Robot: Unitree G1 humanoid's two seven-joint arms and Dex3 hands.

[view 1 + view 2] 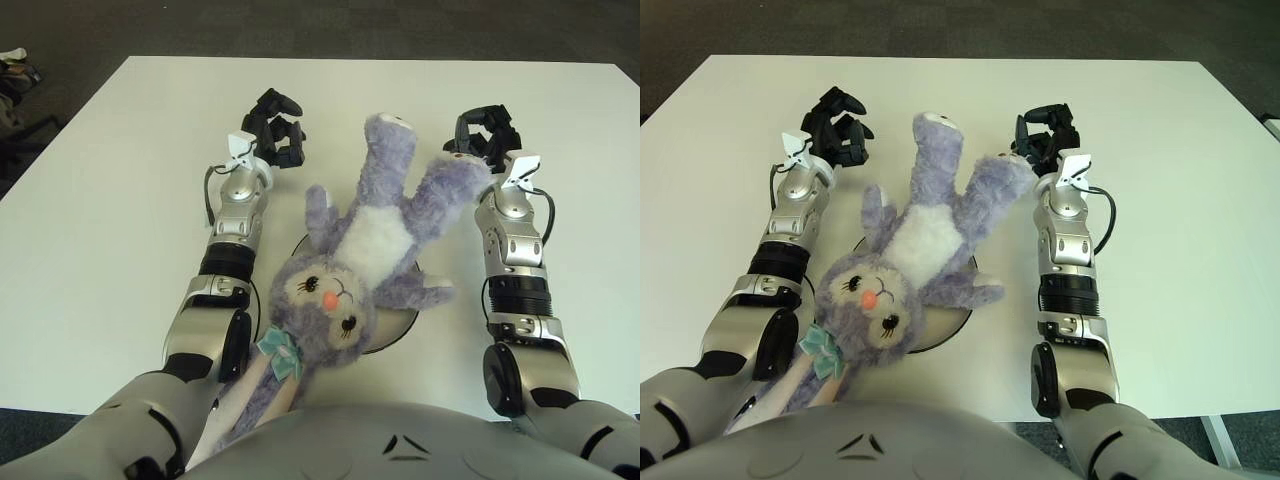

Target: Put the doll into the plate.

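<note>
The doll point(345, 275) is a plush lavender rabbit with a white belly, a pale face, dark eyes, an orange-pink nose and a teal bow point(277, 350) at the base of its ears. It lies on its back across the dark-rimmed white plate point(400, 325), head toward my body and both legs pointing away up the white tabletop point(110, 200). Its long ears trail past the tabletop's near edge toward my chest. Only slivers of the plate's rim show beneath it.

My right hand point(482, 135) is at the tip of the doll's right-side leg, fingers curled close against the fur; I cannot tell whether they grip it or merely touch. My left hand point(275, 130) shows left of the other leg, apart from it, fingers curled on nothing.
</note>
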